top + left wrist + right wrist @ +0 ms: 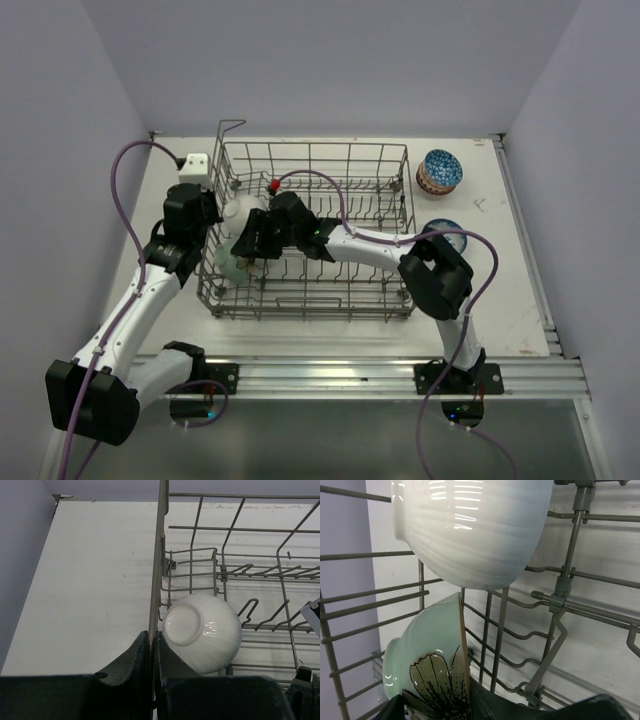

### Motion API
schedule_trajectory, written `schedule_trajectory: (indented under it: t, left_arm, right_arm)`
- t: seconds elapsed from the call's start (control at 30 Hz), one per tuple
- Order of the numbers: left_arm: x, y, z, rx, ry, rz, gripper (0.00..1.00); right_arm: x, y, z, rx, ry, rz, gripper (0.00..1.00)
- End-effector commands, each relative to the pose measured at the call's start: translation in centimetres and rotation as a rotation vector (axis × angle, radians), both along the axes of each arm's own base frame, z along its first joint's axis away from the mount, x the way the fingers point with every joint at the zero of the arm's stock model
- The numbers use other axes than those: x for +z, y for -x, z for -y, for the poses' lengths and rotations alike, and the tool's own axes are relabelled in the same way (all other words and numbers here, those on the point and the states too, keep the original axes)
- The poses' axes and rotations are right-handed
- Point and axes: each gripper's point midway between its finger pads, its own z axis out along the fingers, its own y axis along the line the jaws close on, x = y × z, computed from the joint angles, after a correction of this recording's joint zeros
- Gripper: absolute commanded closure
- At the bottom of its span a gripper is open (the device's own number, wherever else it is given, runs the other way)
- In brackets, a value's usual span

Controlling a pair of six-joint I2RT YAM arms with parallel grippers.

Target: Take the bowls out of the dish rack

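The grey wire dish rack [310, 300] stands mid-table. A plain white bowl [236, 214] leans inside its left end, also in the left wrist view [202, 632] and the right wrist view [470, 530]. Below it a pale green bowl [229, 266] with a dark flower pattern [427, 650] stands on edge. My left gripper [211, 226] is shut on the rack's left wall wire [156, 570], with the wire between the jaws [151, 636]. My right gripper [252, 247] reaches into the rack and is closing on the green bowl's rim [466, 700].
Two bowls sit on the table right of the rack: a red and blue patterned one [439, 171] and a blue one [443, 231] partly behind my right arm. A small white box [194, 163] is mounted on my left gripper. Walls close both sides.
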Motion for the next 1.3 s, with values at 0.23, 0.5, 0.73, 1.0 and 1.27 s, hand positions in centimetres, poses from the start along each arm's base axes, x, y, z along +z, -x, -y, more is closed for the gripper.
schedule_trajectory:
  t: [0.23, 0.5, 0.73, 1.0, 1.27]
  left_arm:
    - [0.1, 0.2, 0.6, -0.021, -0.002, 0.004, 1.00]
    - [-0.1, 0.2, 0.3, -0.003, -0.009, 0.000, 1.00]
    - [0.0, 0.3, 0.1, 0.006, -0.014, 0.001, 1.00]
    - [0.1, 0.3, -0.1, 0.015, -0.016, 0.006, 1.00]
    - [0.1, 0.3, -0.2, 0.020, -0.019, 0.006, 1.00]
  right_arm:
    - [4.1, 1.9, -1.0, 0.087, -0.141, 0.034, 0.60]
    - [6.9, 3.2, -2.0, 0.151, -0.349, 0.014, 0.76]
    - [8.6, 3.5, -1.6, 0.161, -0.406, 0.055, 0.94]
    - [12.1, 4.1, -1.2, 0.193, -0.565, 0.070, 1.00]
    - [15.8, 2.1, 2.1, 0.127, -0.386, 0.272, 1.00]
